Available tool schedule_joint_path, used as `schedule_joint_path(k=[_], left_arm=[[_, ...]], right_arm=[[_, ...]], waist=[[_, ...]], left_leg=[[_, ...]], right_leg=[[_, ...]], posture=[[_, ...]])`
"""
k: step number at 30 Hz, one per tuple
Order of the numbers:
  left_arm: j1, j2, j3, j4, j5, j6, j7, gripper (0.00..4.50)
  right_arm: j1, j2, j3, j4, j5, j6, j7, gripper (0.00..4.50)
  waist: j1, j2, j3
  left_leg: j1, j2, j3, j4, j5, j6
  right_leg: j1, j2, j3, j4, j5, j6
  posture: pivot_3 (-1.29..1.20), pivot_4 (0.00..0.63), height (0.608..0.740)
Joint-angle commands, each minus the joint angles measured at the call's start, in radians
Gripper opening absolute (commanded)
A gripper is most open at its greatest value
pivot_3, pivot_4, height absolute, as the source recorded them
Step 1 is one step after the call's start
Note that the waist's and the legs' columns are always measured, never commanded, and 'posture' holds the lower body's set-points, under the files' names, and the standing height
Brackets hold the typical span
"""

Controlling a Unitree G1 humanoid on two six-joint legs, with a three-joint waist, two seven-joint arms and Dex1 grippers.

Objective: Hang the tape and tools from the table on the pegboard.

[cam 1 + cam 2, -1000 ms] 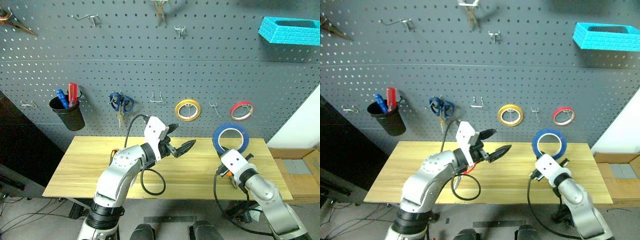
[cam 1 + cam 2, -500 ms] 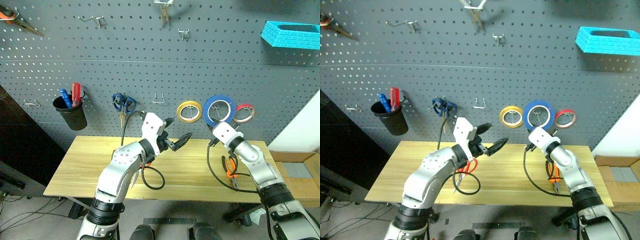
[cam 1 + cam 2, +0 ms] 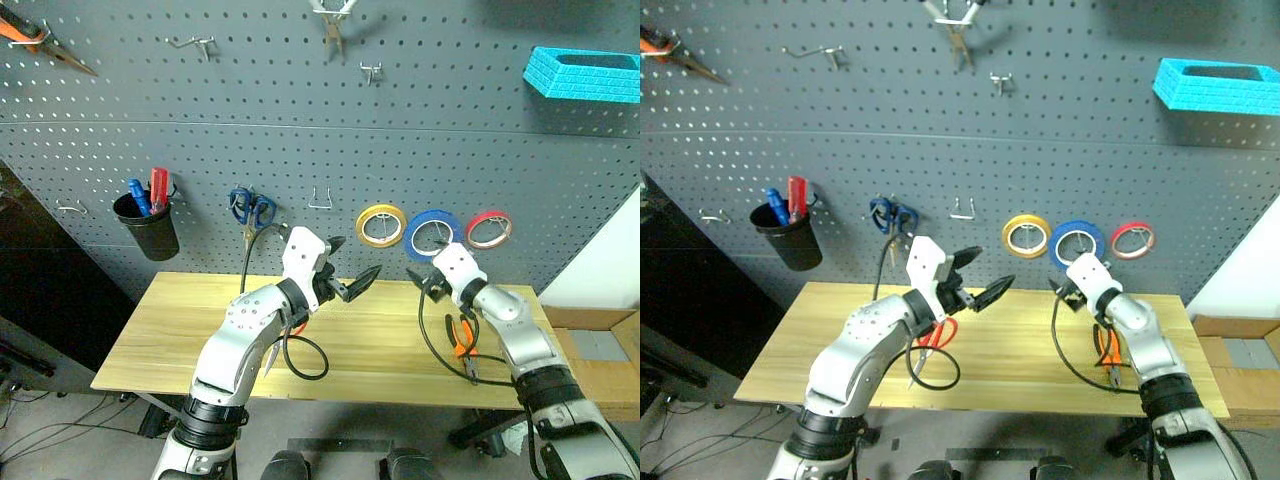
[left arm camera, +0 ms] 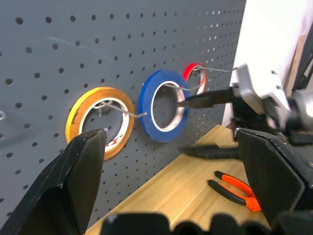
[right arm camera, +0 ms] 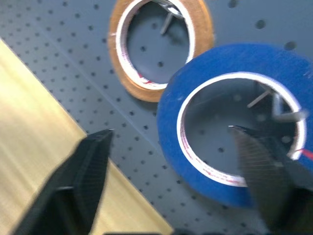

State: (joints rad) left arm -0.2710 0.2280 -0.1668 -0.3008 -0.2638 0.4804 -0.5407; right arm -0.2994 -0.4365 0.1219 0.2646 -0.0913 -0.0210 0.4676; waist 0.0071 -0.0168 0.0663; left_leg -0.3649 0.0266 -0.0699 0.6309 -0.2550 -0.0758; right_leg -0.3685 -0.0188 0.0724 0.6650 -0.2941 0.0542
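Letting go cleanly is the job here: the blue tape (image 3: 433,235) hangs on a small hook of the pegboard (image 3: 300,130), between the yellow ring (image 3: 380,224) and the red ring (image 3: 487,228), and the right tool (image 5: 181,161) has its fingers apart, one of them reaching inside the ring's opening. I judge the safest move is to draw that tool straight back from the board without lifting, so the inner finger does not catch the rim and pull the ring off its hook. From the head views I cannot tell for certain whether that finger touches the ring.

The tape is a thin blue ring with a pale inner rim, light, likely to swing if nudged.

The pliers (image 3: 460,340) with orange-and-black handles lie on the bench (image 3: 180,310) below the right arm, and the red-handled scissors (image 3: 935,340) lie under the left arm beside a black cable loop. Both are yet to be hung. The left tool (image 3: 350,268) hangs above the bench, fingers spread and empty.
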Motion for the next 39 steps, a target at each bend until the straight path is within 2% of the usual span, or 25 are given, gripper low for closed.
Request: schedule_joint_path(k=[1, 3, 6, 11, 15, 17, 19, 23, 25, 32, 39], left_arm=[[0.057, 0.028, -0.049, -0.014, 0.015, -0.037, -0.036, 4.50], [0.112, 0.051, -0.077, -0.017, 0.022, -0.052, -0.057, 4.50], [0.170, 0.074, -0.112, 0.004, 0.044, -0.089, -0.073, 4.50], [0.202, 0.079, -0.178, 0.073, 0.094, -0.143, -0.089, 4.50], [0.165, 0.030, -0.201, 0.078, 0.094, -0.116, -0.073, 4.50], [0.143, 0.012, -0.218, 0.088, 0.109, -0.119, -0.068, 4.50], [0.115, -0.014, -0.227, 0.088, 0.114, -0.113, -0.058, 4.50], [0.092, -0.043, -0.222, 0.063, 0.105, -0.076, -0.042, 4.50], [0.096, -0.042, -0.220, 0.046, 0.104, -0.063, -0.041, 4.50], [0.146, -0.024, -0.218, -0.025, 0.098, -0.022, -0.026, 4.50], [0.139, -0.053, -0.198, -0.042, 0.076, 0.016, 0.001, 4.50]], right_arm=[[0.116, -0.015, -0.026, -0.209, 0.018, 0.182, 0.010, 4.43], [0.188, 0.002, -0.045, -0.330, 0.059, 0.414, 0.015, 4.43], [0.182, 0.045, -0.086, -0.416, 0.116, 0.693, -0.011, 4.43], [0.027, 0.090, -0.161, -0.282, 0.131, 0.909, -0.106, 4.43], [-0.081, 0.058, -0.180, -0.122, 0.130, 0.929, -0.115, 4.43], [-0.125, 0.052, -0.199, -0.046, 0.140, 0.944, -0.120, 4.43], [-0.160, 0.043, -0.203, 0.022, 0.138, 0.940, -0.125, 4.43], [-0.202, 0.030, -0.200, 0.101, 0.139, 0.953, -0.129, 4.43], [-0.214, 0.018, -0.187, 0.150, 0.122, 0.939, -0.139, 4.43], [-0.240, 0.034, -0.206, 0.257, 0.138, 0.959, -0.164, 4.43], [-0.314, 0.047, -0.266, 0.401, 0.167, 0.948, -0.207, 4.43]], waist=[[0.003, 0.001, -0.002], [0.004, 0.003, -0.004], [-0.005, 0.003, -0.001], [-0.017, 0.005, 0.023], [-0.018, 0.004, 0.054], [-0.018, 0.005, 0.068], [-0.018, 0.006, 0.081], [-0.025, 0.006, 0.100], [-0.030, 0.007, 0.109], [-0.034, 0.006, 0.146], [-0.035, 0.000, 0.152]], left_leg=[[-0.001, 0.000, 0.000, 0.000, 0.000, 0.000], [0.000, 0.000, 0.000, 0.000, 0.000, 0.000], [0.001, 0.000, 0.000, 0.000, 0.000, 0.000], [0.002, 0.001, 0.001, 0.002, 0.003, 0.004], [0.001, 0.000, 0.000, 0.004, 0.005, 0.007], [0.000, 0.000, 0.000, 0.003, 0.004, 0.007], [-0.004, 0.000, 0.000, 0.003, 0.004, 0.007], [-0.013, 0.000, -0.001, 0.003, 0.001, 0.013], [-0.018, 0.000, -0.001, 0.003, 0.000, 0.015], [-0.019, 0.000, -0.003, 0.004, 0.000, 0.016], [-0.018, 0.000, -0.004, 0.005, 0.000, 0.015]], right_leg=[[-0.001, 0.000, 0.000, 0.000, 0.000, 0.000], [0.000, 0.000, 0.000, 0.000, 0.000, 0.000], [-0.001, 0.001, 0.001, 0.001, 0.000, -0.001], [0.001, 0.001, 0.002, 0.001, -0.004, -0.002], [0.003, 0.001, 0.001, 0.001, -0.003, -0.002], [0.003, 0.001, 0.001, 0.000, 0.001, 0.004], [-0.001, 0.001, 0.002, -0.001, 0.004, 0.000], [-0.009, 0.001, 0.000, -0.001, 0.004, 0.000], [-0.013, 0.001, 0.000, 0.000, 0.003, -0.001], [-0.013, 0.000, 0.000, 0.000, 0.003, -0.001], [-0.012, 0.000, -0.001, 0.000, 0.003, -0.001]], posture=[[0.10, 0.000, 0.740], [0.08, 0.019, 0.740], [0.05, 0.059, 0.740], [0.04, 0.122, 0.740], [0.04, 0.169, 0.740], [0.05, 0.188, 0.740], [0.05, 0.205, 0.740], [0.07, 0.233, 0.740], [0.07, 0.238, 0.740], [0.09, 0.254, 0.740], [0.11, 0.255, 0.740]])
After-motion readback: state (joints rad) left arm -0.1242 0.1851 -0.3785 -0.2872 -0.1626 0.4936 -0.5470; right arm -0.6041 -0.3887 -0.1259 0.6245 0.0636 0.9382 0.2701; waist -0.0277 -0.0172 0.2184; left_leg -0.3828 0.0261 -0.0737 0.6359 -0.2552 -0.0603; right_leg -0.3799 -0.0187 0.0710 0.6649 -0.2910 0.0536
